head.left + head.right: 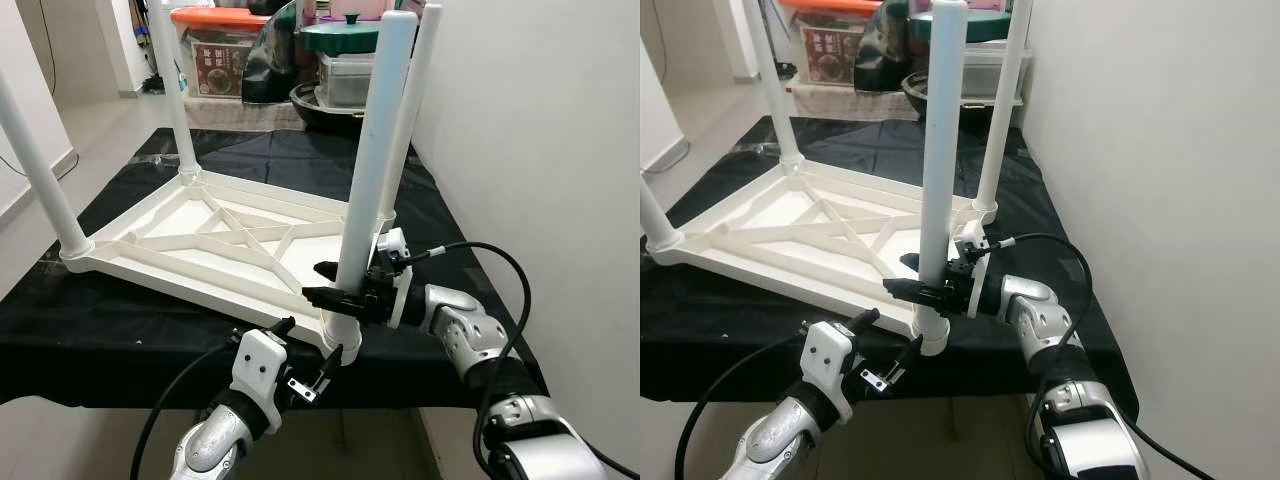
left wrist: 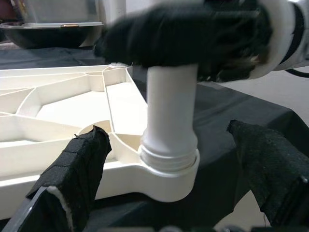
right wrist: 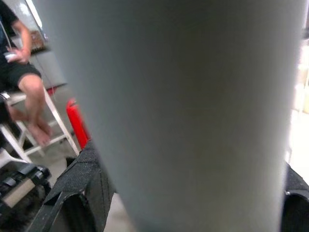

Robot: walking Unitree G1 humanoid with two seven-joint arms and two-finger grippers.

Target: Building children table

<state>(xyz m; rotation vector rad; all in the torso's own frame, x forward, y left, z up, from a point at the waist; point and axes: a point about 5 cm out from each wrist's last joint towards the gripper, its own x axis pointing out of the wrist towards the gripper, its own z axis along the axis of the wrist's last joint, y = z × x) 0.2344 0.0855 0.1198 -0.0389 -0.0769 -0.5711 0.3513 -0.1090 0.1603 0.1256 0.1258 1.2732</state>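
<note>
Head views: upside-down white tabletop [image 1: 215,240] lying on the black-covered worktop [image 1: 120,310], legs pointing up; the near-right leg [image 1: 372,170] is standing upright in its corner socket [image 1: 340,338], long axis vertical. Right gripper [image 1: 335,285] is clamping that leg just above the socket, fingers closed around it. Left gripper [image 1: 312,362] is hovering just below and in front of the socket, fingers spread, holding nothing. Left wrist view: socket collar [image 2: 169,162] sitting dead centre between the open pads [image 2: 79,159], not touching. Right wrist view: leg [image 3: 183,111] pressing right against the camera; a seated person [image 3: 21,82] beyond. Right arm is nearer the leg, likely turning it home.
</note>
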